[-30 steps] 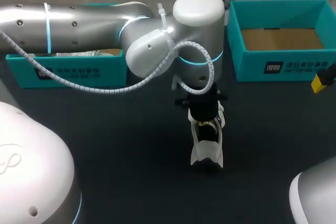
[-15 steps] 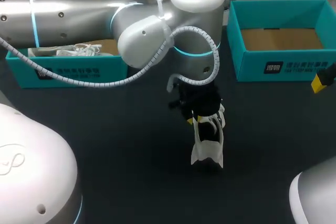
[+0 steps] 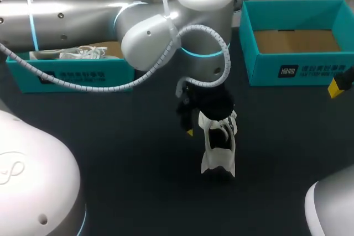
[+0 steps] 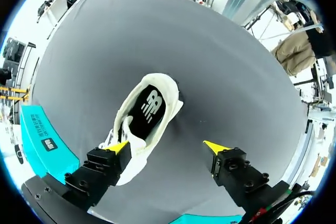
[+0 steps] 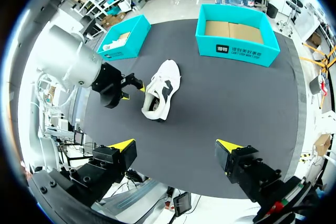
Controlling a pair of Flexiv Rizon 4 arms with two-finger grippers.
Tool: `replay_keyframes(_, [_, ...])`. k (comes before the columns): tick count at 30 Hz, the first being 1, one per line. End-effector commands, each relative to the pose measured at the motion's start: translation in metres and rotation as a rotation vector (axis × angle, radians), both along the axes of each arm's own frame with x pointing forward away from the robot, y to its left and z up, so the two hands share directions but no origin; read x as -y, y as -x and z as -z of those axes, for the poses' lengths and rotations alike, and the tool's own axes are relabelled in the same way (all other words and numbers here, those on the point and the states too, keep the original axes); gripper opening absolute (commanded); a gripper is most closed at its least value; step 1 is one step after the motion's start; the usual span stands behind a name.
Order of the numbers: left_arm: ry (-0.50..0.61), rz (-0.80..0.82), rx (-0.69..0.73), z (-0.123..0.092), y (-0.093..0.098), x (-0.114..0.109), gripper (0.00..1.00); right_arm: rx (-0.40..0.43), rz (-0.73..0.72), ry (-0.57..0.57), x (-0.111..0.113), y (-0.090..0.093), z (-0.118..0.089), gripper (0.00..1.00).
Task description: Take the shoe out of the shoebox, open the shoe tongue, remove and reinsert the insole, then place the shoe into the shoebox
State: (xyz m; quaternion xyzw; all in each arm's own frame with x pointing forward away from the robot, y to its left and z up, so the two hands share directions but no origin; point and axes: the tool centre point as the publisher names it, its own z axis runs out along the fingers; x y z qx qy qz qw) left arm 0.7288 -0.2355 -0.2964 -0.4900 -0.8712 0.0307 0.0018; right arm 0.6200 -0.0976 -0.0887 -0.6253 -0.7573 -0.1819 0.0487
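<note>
White sneaker [image 3: 218, 148] lies on the dark counter [image 3: 110, 153], out of its teal shoebox [image 3: 298, 71]. The left claw [image 4: 166, 147] hangs wide, one finger over the laces. It should probably centre on the tongue before pinching. The right claw [image 5: 175, 144] hovers wide, well apart.

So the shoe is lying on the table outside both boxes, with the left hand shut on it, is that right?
Not quite: the left hand is open, one finger by the shoe, the other over bare table, as the left wrist view shows. The rest is right.
</note>
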Motion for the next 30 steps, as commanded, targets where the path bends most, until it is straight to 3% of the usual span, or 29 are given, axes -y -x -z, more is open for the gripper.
replay_keyframes(1, [0.025,-0.185,-0.028,-0.022,0.011,-0.014,1.0,-0.006,-0.001,0.002,0.0,-0.003,-0.001,1.0])
replay_keyframes(4, [0.008,-0.333,-0.03,-0.027,0.024,-0.018,1.0,-0.006,-0.001,0.002,0.0,-0.003,-0.001,1.0])
replay_keyframes(9, [-0.012,-0.773,-0.04,-0.025,0.045,-0.021,1.0,-0.006,-0.001,0.002,0.0,-0.003,-0.001,1.0])
replay_keyframes(16, [0.037,-0.971,-0.115,-0.02,0.065,-0.024,1.0,-0.006,-0.001,0.002,0.0,-0.003,-0.001,1.0])
replay_keyframes(18, [0.001,-1.085,-0.168,-0.018,0.063,-0.021,1.0,-0.006,-0.001,0.002,0.0,-0.003,-0.001,1.0])
replay_keyframes(28, [0.001,-1.085,-0.168,-0.018,0.063,-0.021,1.0,-0.006,-0.001,0.002,0.0,-0.003,-0.001,1.0])
replay_keyframes(30, [-0.028,-1.031,-0.134,-0.013,0.069,-0.008,1.0,-0.006,-0.001,0.002,0.0,-0.003,-0.001,1.0])
